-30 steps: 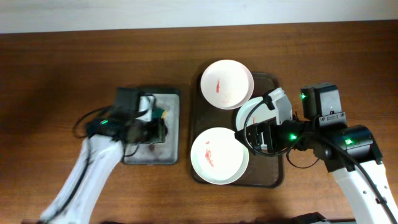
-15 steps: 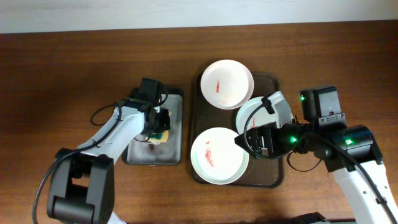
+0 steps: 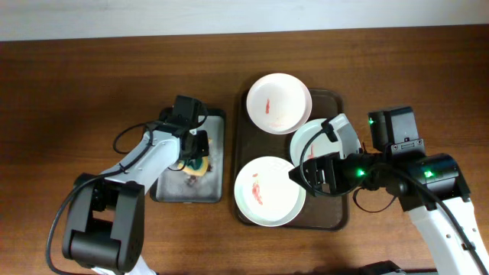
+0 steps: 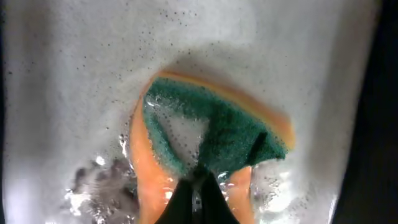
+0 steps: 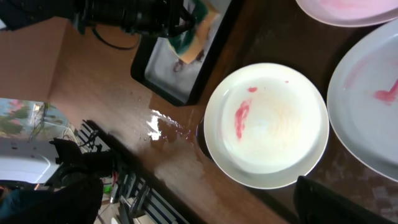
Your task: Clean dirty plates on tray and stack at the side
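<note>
**A:** What does the overhead view show?

**B:** A wooden table (image 3: 92, 76). On its left is a grey metal tray (image 3: 172, 195). The left gripper (image 3: 195, 158) reaches into it, pinched tight on a green and orange sponge (image 3: 199, 166). On the right, a brown tray (image 3: 328, 218) holds three white plates. The far plate (image 3: 279, 103) and the near plate (image 3: 267, 191) both have red smears. The third plate (image 3: 307, 141) is partly hidden under the right gripper (image 3: 309, 169), whose jaws are spread wide.

**A:** And the left wrist view?

**B:** The fingertips (image 4: 199, 186) meet on the folded sponge (image 4: 211, 130), which lies on the wet, foamy grey metal tray (image 4: 74, 62).

**A:** The right wrist view?

**B:** It looks down on the near plate (image 5: 266, 124) on the brown tray (image 5: 261, 37). The third plate (image 5: 367, 93) is at the right edge. Two dark fingers show in the bottom corners, with nothing in their grip.
</note>
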Controlling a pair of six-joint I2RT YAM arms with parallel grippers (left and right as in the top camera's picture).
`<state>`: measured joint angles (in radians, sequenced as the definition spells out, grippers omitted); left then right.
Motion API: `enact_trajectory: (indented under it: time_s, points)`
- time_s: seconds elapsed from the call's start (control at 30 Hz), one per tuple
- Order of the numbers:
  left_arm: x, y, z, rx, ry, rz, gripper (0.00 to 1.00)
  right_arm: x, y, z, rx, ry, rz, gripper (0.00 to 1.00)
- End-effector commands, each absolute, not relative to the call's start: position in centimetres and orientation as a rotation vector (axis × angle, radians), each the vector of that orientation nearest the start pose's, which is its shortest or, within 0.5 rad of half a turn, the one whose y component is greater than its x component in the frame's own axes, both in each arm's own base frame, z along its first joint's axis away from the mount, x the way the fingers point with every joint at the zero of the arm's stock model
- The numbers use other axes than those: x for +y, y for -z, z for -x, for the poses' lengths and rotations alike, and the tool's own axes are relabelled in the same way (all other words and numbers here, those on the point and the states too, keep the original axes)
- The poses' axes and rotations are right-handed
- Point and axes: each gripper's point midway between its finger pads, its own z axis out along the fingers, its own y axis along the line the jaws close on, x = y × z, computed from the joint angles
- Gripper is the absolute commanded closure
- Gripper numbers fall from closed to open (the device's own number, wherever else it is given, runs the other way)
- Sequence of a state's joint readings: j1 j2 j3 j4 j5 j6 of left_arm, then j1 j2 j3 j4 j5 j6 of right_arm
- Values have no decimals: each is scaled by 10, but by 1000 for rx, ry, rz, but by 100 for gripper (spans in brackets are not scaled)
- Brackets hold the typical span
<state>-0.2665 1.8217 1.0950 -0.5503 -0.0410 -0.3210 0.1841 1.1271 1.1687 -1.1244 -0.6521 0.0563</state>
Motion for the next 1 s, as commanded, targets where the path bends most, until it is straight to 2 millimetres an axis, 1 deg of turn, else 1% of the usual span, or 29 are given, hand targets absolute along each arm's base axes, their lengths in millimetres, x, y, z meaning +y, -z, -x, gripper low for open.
enact_trajectory:
  time_s: [0.0, 0.03, 0.07, 0.1, 0.13, 0.17, 0.2, 0.23, 0.27, 0.33, 0.37, 0.43, 0.47, 0.53, 0.6, 0.67, 0.7, 0.73, 0.77, 0.8, 0.87, 0.9, 0.97]
  points:
    - [-82, -29, -366, 2889, 59, 43, 100, 131, -229, -231, 2610, -770, 339, 1]
    - [-80, -43, -369, 2871, 63, 56, 100, 122, -222, -232, 2650, -699, 298, 1]
    - [-79, -61, -373, 2844, 70, 53, 100, 104, -208, -235, 2731, -561, 161, 3]
    - [-80, -75, -374, 2825, 76, 45, 100, 91, -197, -235, 2783, -467, 62, 7]
    - [-81, -91, -374, 2803, 88, 43, 100, 81, -181, -234, 2844, -388, -14, 28]
    - [-81, -105, -371, 2785, 101, 42, 100, 81, -168, -232, 2893, -384, -37, 40]
    - [-83, -114, -369, 2770, 121, 38, 100, 82, -158, -230, 2929, -388, -43, 50]
    - [-85, -127, -365, 2748, 154, 32, 100, 82, -143, -226, 2983, -382, -50, 54]
    - [-89, -139, -361, 2725, 196, 24, 100, 82, -124, -223, 3039, -380, -59, 60]
    - [-96, -162, -350, 2686, 281, 3, 100, 89, -95, -223, 3101, -426, -48, 68]
    - [-98, -170, -346, 2672, 306, -3, 100, 92, -84, -224, 3109, -455, -25, 69]
    - [-98, -182, -337, 2655, 306, -28, 100, 93, -53, -225, 3153, -450, -35, 68]
    - [-100, -183, -331, 2666, 317, -37, 100, 97, -39, -224, 3169, -479, -29, 67]
    - [-106, -181, -320, 2700, 336, -60, 100, 112, -23, -224, 3163, -578, 74, 65]
    - [-112, -179, -314, 2720, 334, -93, 100, 123, -8, -228, 3146, -582, 149, 65]
    - [-119, -179, -312, 2718, 346, -122, 100, 136, -3, -234, 3106, -583, 226, 72]
    - [-124, -179, -310, 2718, 354, -140, 100, 138, -1, -239, 3092, -545, 219, 79]
    - [-128, -179, -308, 2720, 366, -158, 100, 132, 2, -244, 3092, -454, 146, 88]
    - [-140, -181, -303, 2721, 410, -197, 100, 115, 6, -250, 3090, -290, -4, 96]
    - [-147, -181, -299, 2722, 435, -218, 100, 102, 7, -255, 3072, -180, -141, 96]
    - [-159, -181, -294, 2735, 460, -194, 100, 85, 8, -261, 3036, -79, -333, 96]
    - [-166, -181, -292, 2739, 479, -167, 100, 84, 8, -262, 3029, -78, -383, 96]
    - [-182, -175, -290, 2729, 514, -142, 100, 89, 8, -264, 3029, -130, -377, 96]
